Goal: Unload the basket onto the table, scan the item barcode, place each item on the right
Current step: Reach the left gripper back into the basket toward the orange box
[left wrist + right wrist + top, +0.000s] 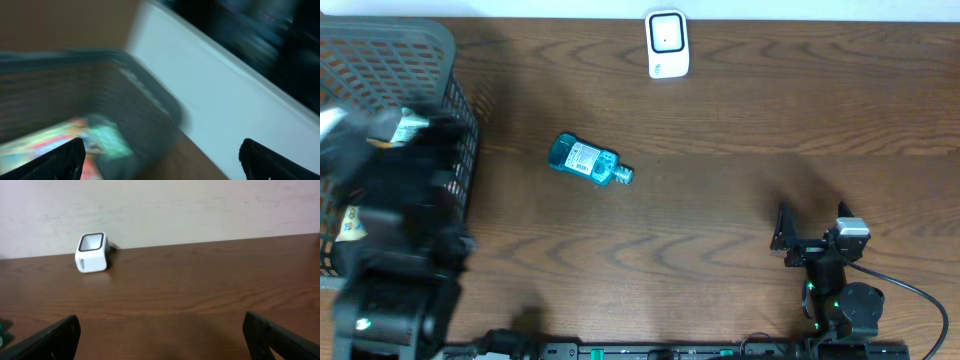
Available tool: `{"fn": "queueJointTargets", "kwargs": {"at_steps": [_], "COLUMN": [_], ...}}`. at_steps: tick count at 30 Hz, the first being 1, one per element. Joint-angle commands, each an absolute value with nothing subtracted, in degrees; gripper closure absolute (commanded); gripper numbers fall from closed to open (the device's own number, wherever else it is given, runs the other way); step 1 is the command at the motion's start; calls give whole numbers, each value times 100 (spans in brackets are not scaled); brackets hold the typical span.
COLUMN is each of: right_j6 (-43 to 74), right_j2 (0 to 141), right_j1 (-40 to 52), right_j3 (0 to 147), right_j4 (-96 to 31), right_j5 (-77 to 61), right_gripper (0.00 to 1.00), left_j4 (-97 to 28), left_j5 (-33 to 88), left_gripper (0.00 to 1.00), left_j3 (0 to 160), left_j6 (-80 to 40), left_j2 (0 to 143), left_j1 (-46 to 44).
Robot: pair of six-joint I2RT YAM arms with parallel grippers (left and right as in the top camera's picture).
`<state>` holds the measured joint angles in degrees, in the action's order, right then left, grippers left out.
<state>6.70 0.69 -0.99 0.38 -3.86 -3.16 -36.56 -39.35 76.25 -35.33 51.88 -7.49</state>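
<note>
Bottle: we find the teal bottle (588,160) lying on its side on the table (740,130). It is between the basket (440,45) and the scanner (667,44), touching neither.
Roll risk: its body is round, so we judge that a push from one finger alone could spin or roll it away before the jaws meet.
Barcode: we cannot tell where the code sits. If the wrong face goes to the window, we expect no read.
Scanner: it stands near the table's far edge, window up. A tilted or distant pass may miss it.
Right gripper (160,335): spread wide and empty, well apart from the bottle.
Left gripper (162,157): spread wide, holding nothing, over the basket in a blurred view. We worry it could snag the rim or the colourful packets (75,135) inside.
</note>
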Motion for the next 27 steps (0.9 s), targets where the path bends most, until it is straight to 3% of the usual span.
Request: {"fn": "queueJointTargets", "kwargs": {"at_steps": [1, 7, 11, 14, 25, 27], "right_j6": [633, 633, 633, 633, 633, 633], "right_j2": [38, 38, 38, 38, 38, 38], "right_j1": [-150, -150, -150, -150, -150, -150], "right_j3": [32, 32, 32, 32, 32, 32], "right_j4": [-410, -408, -408, -408, -410, -410], "right_j5": [-311, -311, -311, -311, -311, -311], "right_gripper": [1, 1, 1, 1, 1, 1], "left_j4": [-3918, -4543, -4742, -4737, -4705, -4665], "left_j5": [-3194, -307, 1739, 2307, 2335, 2335], "left_gripper": [2, 2, 2, 2, 5, 13], "left_j3": [7623, 7623, 7623, 7623, 7620, 7620], "left_j6": [-4003, -4364, -4191, -3946, -3494, -3494], "left_j2": [5356, 6377, 7548, 8296, 10075, 10256], "left_j1": [668, 3194, 4206, 4386, 4060, 3983]}}
